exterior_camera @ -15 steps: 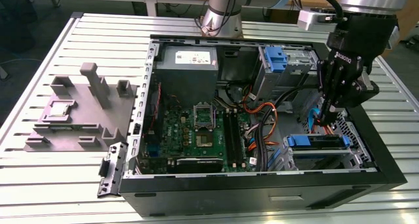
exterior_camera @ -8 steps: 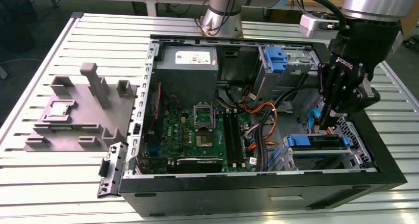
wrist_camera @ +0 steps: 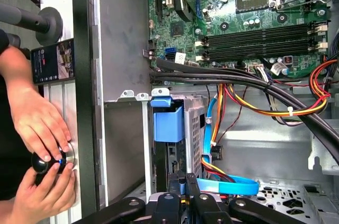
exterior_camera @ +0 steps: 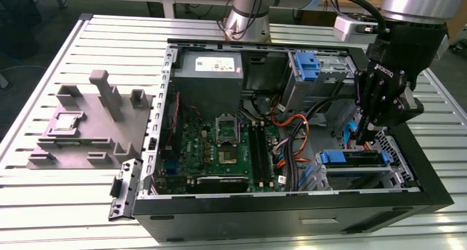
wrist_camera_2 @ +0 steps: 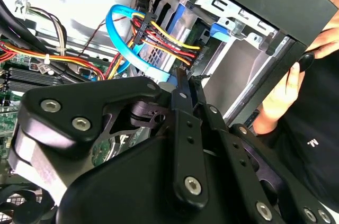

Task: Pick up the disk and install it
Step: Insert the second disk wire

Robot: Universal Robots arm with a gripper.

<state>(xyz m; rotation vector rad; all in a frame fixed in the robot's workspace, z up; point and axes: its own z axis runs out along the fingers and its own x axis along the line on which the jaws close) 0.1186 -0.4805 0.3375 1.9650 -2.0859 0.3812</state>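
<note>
The gripper hangs inside the open computer case, near the case's wall on the exterior view's right, with its black fingers pointing down toward the drive bay. In the second wrist view the gripper shows its two thin fingers lying close side by side, not fully closed, most likely with something thin between them. In the first wrist view the same fingertips sit just over the edge of the disk.

The disk stands on edge in the drive bay, its dark board face showing beneath a blue plastic carrier; in the exterior view the disk sits in the bay at the case's lower corner on that view's right, with blue carrier ends at both sides. A flat blue data cable curves beside the fingertips, and a bundle of red, yellow and black wires runs to the end of the disk.

Farther in lies the green motherboard, with a grey power supply bearing a white label above it. Outside the case, a person's hands rest on the slatted table, fingers on a small black knob. A grey fixture block stands on the table at the exterior view's left.
</note>
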